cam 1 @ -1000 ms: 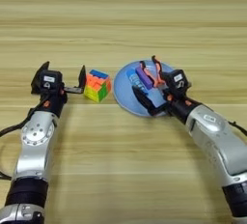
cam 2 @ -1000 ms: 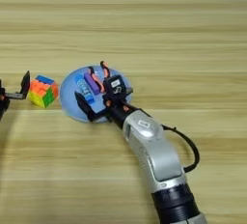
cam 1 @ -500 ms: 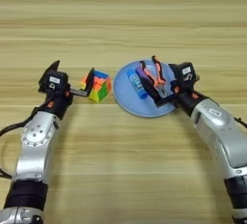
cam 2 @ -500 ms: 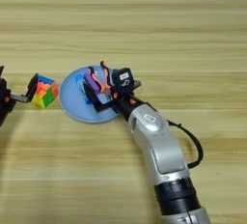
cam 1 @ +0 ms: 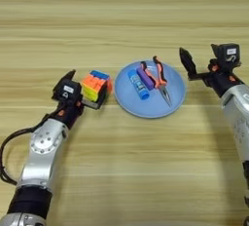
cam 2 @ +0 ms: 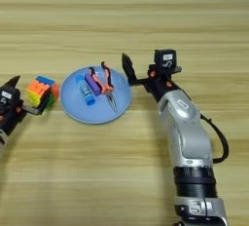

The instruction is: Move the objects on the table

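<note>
Multicoloured cube (cam 1: 96, 88) btwn left fingers (cam 1: 92, 104).

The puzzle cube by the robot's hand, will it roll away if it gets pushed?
Probably not. The puzzle cube has flat faces, so it should slide on the table. It looks tilted against the left gripper, so it may tip flat.

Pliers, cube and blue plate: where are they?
pliers (cam 1: 159, 77), left eye view, on the orange handles.
puzzle cube (cam 1: 95, 85), left eye view, on its top face.
plate (cam 2: 78, 110), right eye view, on bare rim.
</note>
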Controlling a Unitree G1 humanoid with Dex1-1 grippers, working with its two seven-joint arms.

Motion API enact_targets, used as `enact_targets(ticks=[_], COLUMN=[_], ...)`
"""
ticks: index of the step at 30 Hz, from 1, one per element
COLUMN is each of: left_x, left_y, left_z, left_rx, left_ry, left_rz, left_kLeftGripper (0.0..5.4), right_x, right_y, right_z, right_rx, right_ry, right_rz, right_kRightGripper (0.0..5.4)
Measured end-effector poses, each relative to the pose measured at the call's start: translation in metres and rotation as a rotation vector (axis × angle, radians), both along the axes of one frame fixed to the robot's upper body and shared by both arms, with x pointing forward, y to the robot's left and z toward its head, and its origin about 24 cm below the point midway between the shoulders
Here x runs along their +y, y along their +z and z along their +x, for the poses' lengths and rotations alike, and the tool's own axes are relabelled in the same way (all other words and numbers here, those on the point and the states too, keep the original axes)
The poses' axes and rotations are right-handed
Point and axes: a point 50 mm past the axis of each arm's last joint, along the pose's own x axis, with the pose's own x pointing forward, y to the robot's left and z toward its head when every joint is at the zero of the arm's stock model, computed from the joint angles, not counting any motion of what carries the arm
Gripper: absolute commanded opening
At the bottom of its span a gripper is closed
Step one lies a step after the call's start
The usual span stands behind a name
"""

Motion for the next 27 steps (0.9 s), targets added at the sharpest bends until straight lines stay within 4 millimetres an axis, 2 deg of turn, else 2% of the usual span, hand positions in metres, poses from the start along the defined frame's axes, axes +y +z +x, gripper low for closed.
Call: enact_targets(ticks=[27], left_x=[-0.007], left_y=[-0.017], left_z=[0.010], left_rx=[0.061], left_ry=[-0.035], left_rz=[-0.012], left_kLeftGripper=[5.37], right_x=[-0.001], right_y=[0.000], right_z=[0.000], right_rx=[-0.006], right_ry=[-0.019], right_rz=[0.011], right_kRightGripper=[5.40])
